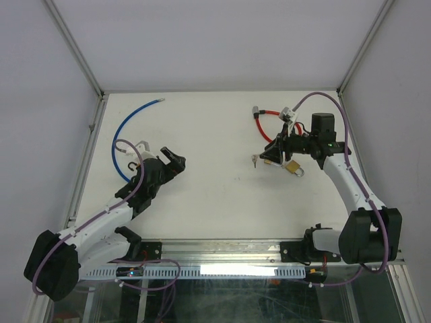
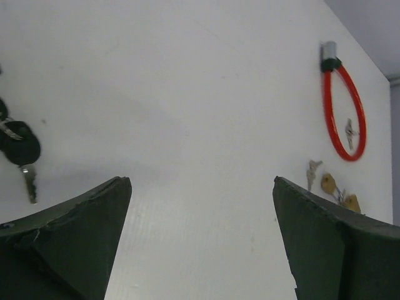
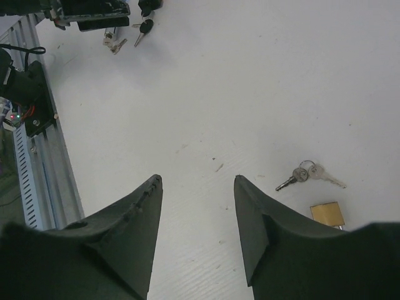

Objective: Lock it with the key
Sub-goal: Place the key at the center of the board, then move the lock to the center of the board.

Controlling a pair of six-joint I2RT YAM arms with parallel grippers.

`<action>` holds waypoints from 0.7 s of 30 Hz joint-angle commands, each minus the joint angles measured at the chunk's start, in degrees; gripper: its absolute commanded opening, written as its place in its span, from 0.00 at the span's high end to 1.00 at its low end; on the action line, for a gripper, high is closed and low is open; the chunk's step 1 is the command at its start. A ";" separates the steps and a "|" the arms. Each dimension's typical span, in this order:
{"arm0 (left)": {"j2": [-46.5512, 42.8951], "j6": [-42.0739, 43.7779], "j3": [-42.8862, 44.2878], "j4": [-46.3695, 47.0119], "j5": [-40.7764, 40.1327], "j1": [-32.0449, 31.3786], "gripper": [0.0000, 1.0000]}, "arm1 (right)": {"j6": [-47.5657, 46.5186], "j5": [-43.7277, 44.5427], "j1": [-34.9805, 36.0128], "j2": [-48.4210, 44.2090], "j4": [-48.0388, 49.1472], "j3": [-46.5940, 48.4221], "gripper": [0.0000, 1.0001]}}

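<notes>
Top view alone shows blue cable (image 1: pixel 131 116), 10 o'clock. Left fingers (image 2: pixel 81 237) wide apart, right fingers (image 3: pixel 134 231) apart, both empty. White worktop (image 1: pixel 215 134), pale walls (image 1: pixel 215 40).

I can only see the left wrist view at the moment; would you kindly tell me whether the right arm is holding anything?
Observer: No, the right gripper is open with nothing between its fingers.
Operator: Thank you. What lies nearest to it?
Observer: The brass padlock lies on the table close beside its fingers, and the silver keys lie just past the padlock.
Operator: Is there anything out of my sight on my side?
Observer: Yes, a blue cable lock curves along the table's left side.
</notes>
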 commanded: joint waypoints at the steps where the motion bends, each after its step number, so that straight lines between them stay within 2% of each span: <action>1: 4.64 -9.80 6.27 -9.15 -5.94 4.27 0.01 | -3.07 -0.32 0.00 -0.02 0.09 2.25 0.48; 9: 15.99 -18.83 17.25 -26.84 -13.76 6.93 0.01 | -3.94 0.91 0.08 0.03 -0.80 2.33 0.48; 15: 18.00 -21.89 18.93 -30.03 -16.78 8.09 0.01 | -4.03 0.99 0.21 0.59 -1.10 2.51 0.48; 21: 19.63 -23.74 19.03 -30.91 -18.95 12.36 0.01 | -4.03 0.99 0.40 0.89 -1.19 2.46 0.48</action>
